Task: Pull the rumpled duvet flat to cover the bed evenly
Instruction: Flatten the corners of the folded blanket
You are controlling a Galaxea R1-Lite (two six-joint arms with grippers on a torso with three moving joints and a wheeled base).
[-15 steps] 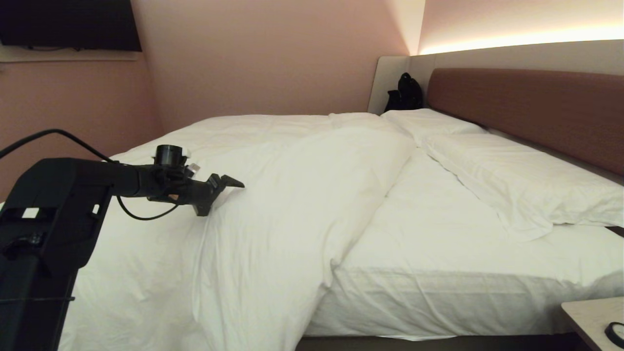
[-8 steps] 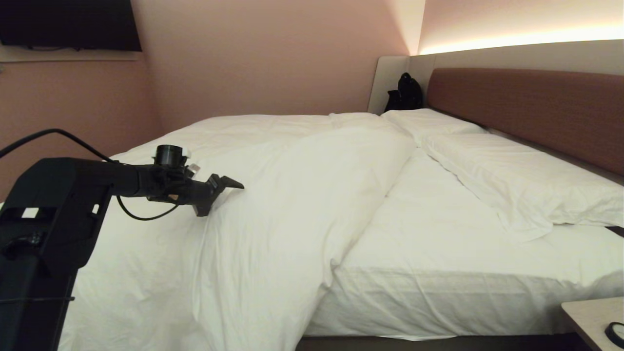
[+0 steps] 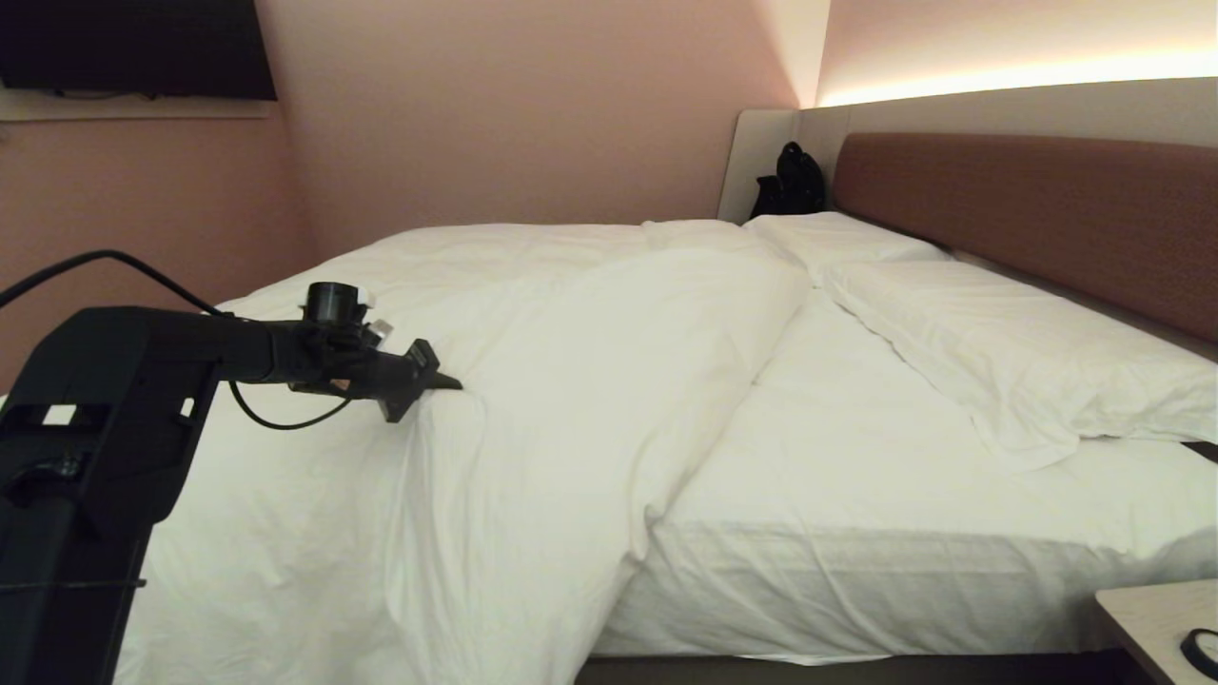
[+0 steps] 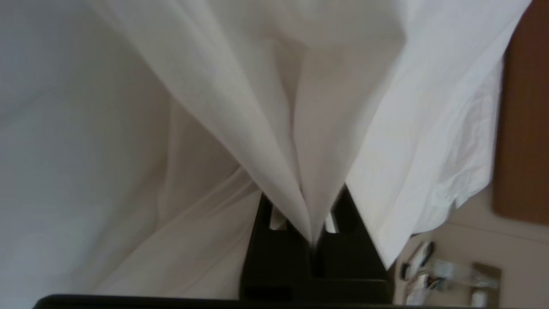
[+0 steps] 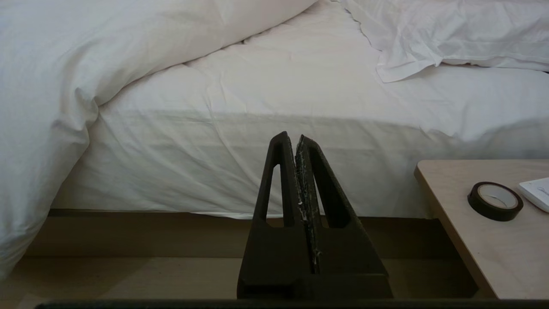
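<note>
Left gripper: the left gripper (image 3: 440, 379) has just snapped closed — a second ago its jaws stood wide over the cloth, and now they are pinched tight on a fold of the duvet (image 3: 571, 400), as the left wrist view shows with white fabric drawn into a peak between the fingers (image 4: 339, 214).

Arm: it has not travelled; only the jaws have changed.

Duvet: it lies bunched on the foot half of the bed (image 3: 856, 571), heaped in a thick ridge running from the far side toward the near edge and spilling over that edge toward the floor. The grip sits on top of this heap, on its foot-end slope.

Uncovered part: the sheet (image 3: 856, 457) between the ridge and the pillows (image 3: 1009, 352) is bare, so the cover is far from even.

Right gripper: the right gripper (image 5: 297, 143) is pressed closed on nothing — parked low beside the bed, near the bedside table (image 5: 463, 223) with its roll of tape (image 5: 494, 201).

Meaning for the task: the hold now looks secured, so the pull can likely begin — toward the headboard (image 3: 1028, 209), by this judgement.

Risk: a pinch on one thin fold may slip, or drag only the top layer.
</note>
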